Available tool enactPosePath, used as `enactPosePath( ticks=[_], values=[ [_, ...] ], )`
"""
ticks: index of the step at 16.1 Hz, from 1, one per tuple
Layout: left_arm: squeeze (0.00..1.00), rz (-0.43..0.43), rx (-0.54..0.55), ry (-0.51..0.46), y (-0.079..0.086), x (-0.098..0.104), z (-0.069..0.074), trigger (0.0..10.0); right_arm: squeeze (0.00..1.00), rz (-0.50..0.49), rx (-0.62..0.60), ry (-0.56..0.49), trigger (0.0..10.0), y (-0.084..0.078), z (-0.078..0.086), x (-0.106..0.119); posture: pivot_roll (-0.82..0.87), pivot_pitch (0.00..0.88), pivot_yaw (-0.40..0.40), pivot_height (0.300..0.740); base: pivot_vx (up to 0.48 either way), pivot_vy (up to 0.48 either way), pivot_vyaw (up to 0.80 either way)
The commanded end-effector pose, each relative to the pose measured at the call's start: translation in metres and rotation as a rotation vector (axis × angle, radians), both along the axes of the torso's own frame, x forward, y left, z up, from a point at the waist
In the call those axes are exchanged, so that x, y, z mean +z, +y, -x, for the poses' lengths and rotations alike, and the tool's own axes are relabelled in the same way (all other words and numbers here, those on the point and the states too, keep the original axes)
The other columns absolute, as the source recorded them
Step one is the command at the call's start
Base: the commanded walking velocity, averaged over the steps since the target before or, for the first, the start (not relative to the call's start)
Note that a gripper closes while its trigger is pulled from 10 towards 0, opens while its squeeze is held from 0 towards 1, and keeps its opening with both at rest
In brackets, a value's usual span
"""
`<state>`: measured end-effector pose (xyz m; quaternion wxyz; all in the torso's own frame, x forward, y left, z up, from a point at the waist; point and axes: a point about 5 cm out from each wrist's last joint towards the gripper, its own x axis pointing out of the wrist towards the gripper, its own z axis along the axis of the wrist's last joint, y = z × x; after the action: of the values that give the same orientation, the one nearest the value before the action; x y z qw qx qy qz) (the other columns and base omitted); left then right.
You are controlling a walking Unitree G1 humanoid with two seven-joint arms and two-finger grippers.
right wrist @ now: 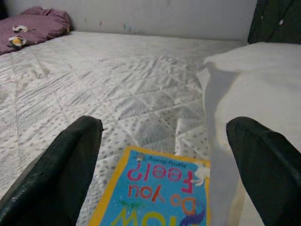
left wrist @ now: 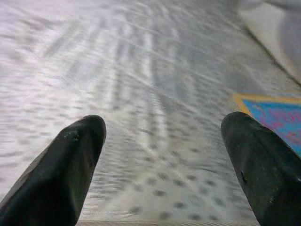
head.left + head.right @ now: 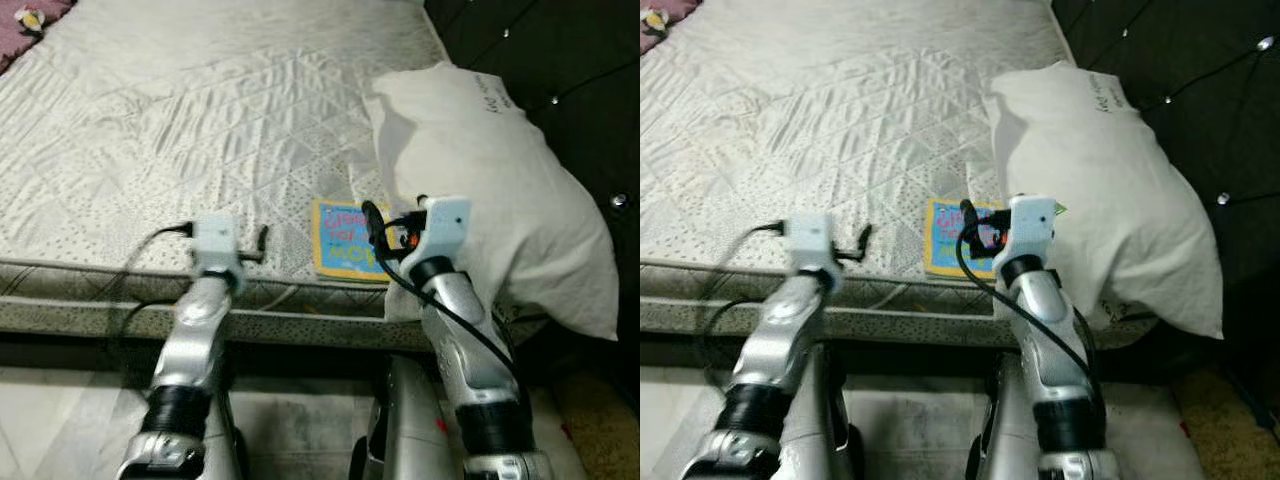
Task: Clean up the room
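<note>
A children's book with a blue cover and yellow border lies flat on the white quilted mattress, close to its front edge. My right gripper hovers open well above the book's near end. A big white pillow lies right beside the book, on the bed's right side. To the left of the book, my left gripper is open and low over bare mattress, with the book's corner beside one finger.
A purple cloth is bunched at the mattress's far left corner. A dark tufted headboard runs along the right, behind the pillow. The bed's front edge is right before me, with pale floor below.
</note>
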<state>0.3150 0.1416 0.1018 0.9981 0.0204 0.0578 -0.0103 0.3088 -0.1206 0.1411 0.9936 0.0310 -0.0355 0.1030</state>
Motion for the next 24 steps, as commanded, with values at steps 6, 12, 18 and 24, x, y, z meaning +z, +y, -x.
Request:
enactPosePath(
  ticks=[6,12,18,24],
  values=[
    [0.0,-0.107,0.078,-0.24,0.031,0.032,0.013,10.0,0.0,0.02,-0.103,-0.026,10.0,-0.018,-0.01,-0.008,0.05,0.0,-0.077,0.573,0.0,0.0,0.0],
    [0.0,-0.078,0.041,-0.256,0.026,0.029,0.017,10.0,0.0,0.047,-0.22,-0.029,10.0,-0.038,-0.004,-0.018,0.03,0.0,-0.074,0.653,0.0,0.0,0.0],
    [0.0,-0.044,0.056,-0.223,0.037,0.022,0.027,10.0,0.0,0.057,-0.22,-0.01,10.0,-0.041,0.004,-0.024,0.03,0.0,-0.079,0.719,0.0,0.0,0.0],
    [0.0,-0.061,-0.013,-0.167,0.028,0.017,0.028,10.0,0.0,0.054,-0.214,-0.032,10.0,-0.037,-0.002,-0.013,0.02,0.0,-0.089,0.74,0.0,0.0,0.0]
  ],
)
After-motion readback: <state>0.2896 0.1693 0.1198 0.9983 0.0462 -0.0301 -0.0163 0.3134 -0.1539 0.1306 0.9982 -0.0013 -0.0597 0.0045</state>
